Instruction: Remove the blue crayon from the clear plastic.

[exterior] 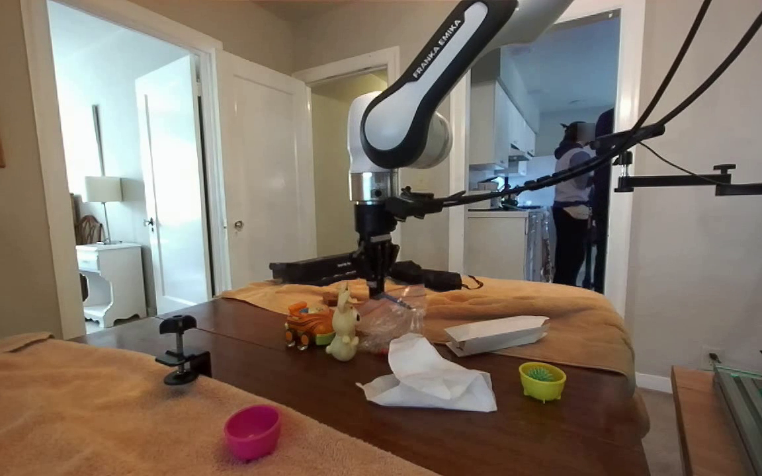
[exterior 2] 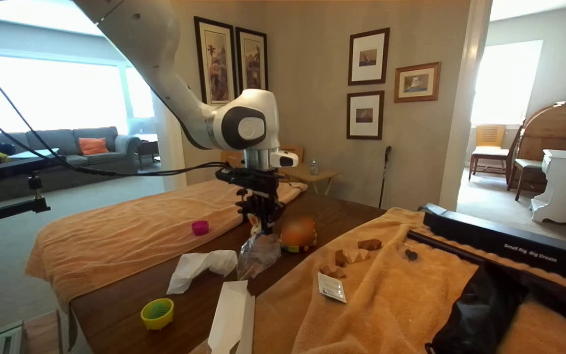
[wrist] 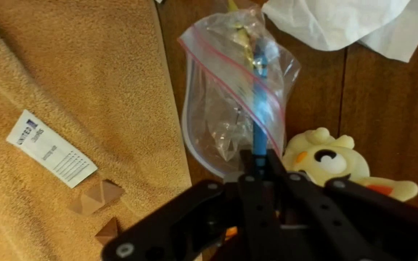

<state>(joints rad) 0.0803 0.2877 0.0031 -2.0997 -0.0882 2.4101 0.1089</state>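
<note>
Now jaws pinch blue crayon; clear plastic lies across it; cream toy, white sheet near.

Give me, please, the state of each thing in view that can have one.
Clear plastic zip bag: crumpled, mouth open.
Slim blue crayon: gripped by one end, mostly seen through the bag.
Black two-fingered gripper: shut on the crayon.
Thin white sheet: crumpled.
Lime-green round bowl: upright, green spiky thing inside.
Magenta round bowl: upright.
Cream long-eared toy animal: upright.
Orange toy car: on its wheels.
Orange terry towel: rumpled.
</note>
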